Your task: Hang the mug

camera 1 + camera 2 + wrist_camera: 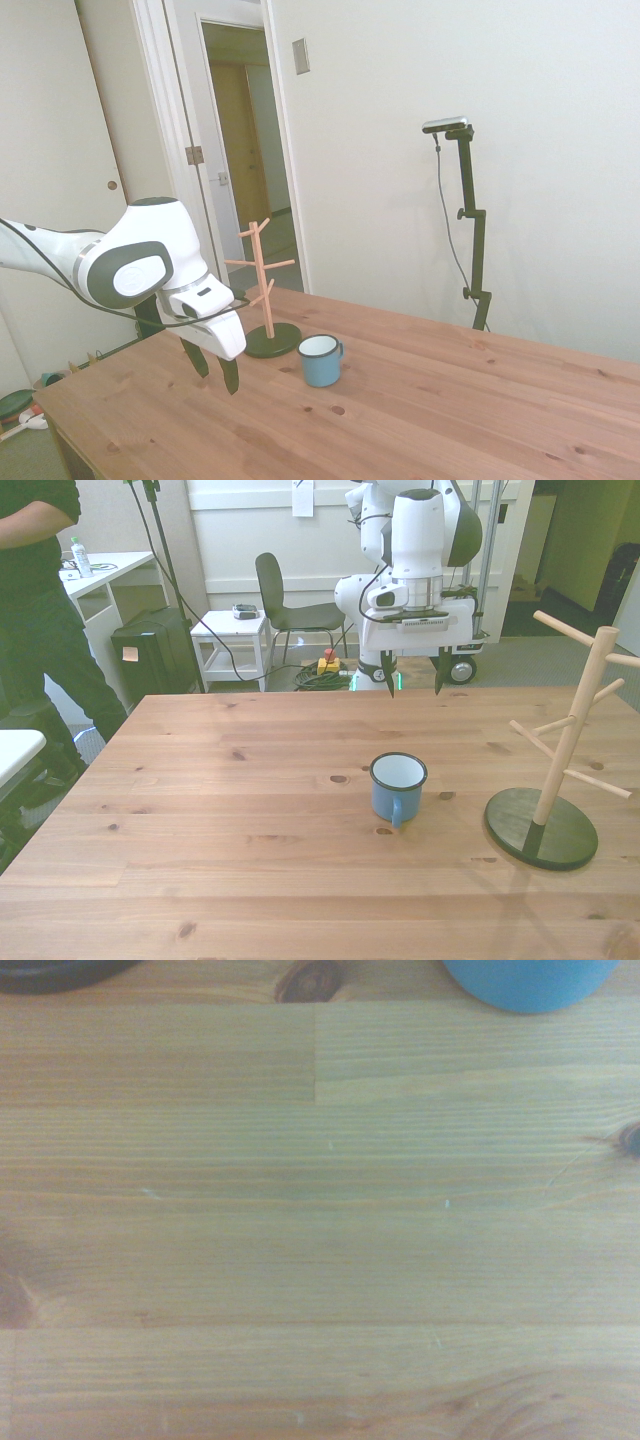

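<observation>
You have the mug (pixel 398 787) standing upright on the wooden table (pixel 220 810), handle toward the camera in the front view, just beside the mug tree (pixel 556 770) at the front view's right. Your gripper (pixel 413 686) hangs above the table's far side, well apart from the mug, fingers spread, holding nothing.

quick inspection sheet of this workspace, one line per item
Surface: wooden table, bare planks with knots.
Job's things: mug upright on the table, handle facing the camera in the front view; wooden mug tree on a dark round base, pegs empty, apart from the mug.
Clutter: nothing seen on the table.
Grippers: gripper open, above the table, holding nothing, short of the mug.
Cables: black cable along the arm.
Surroundings: person standing at the front view's left; chair; open doorway.
</observation>
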{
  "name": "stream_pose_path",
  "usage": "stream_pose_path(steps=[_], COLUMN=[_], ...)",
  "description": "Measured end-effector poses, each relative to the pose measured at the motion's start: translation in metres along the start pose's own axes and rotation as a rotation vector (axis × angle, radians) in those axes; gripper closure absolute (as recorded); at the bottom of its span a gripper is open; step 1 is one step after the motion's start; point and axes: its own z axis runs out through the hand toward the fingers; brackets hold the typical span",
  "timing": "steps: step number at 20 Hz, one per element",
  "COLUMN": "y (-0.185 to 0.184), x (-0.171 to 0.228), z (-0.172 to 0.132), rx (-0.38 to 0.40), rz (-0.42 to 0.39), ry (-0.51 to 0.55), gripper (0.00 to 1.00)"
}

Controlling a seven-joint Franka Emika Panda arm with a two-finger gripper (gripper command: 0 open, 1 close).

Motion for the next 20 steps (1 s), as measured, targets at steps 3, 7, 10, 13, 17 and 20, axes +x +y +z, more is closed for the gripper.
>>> stream_pose_path(steps=[3, 7, 10, 13, 17, 20], y=[0.001, 0.006, 0.02, 0.03, 0.036, 0.038], x=[0.0, 0.02, 0.052, 0.084, 0.126, 0.152], z=[0.001, -0.014, -0.031, -0.04, -0.046, -0.05], rx=[-0.004, 0.027, 0.055, 0.084, 0.124, 0.14], rz=[-0.005, 0.038, 0.115, 0.189, 0.275, 0.323], ry=[-0.009, 0.002, -0.003, -0.015, -0.031, -0.04], gripper=[0.0, 0.0, 0.0, 0.0, 0.0, 0.0])
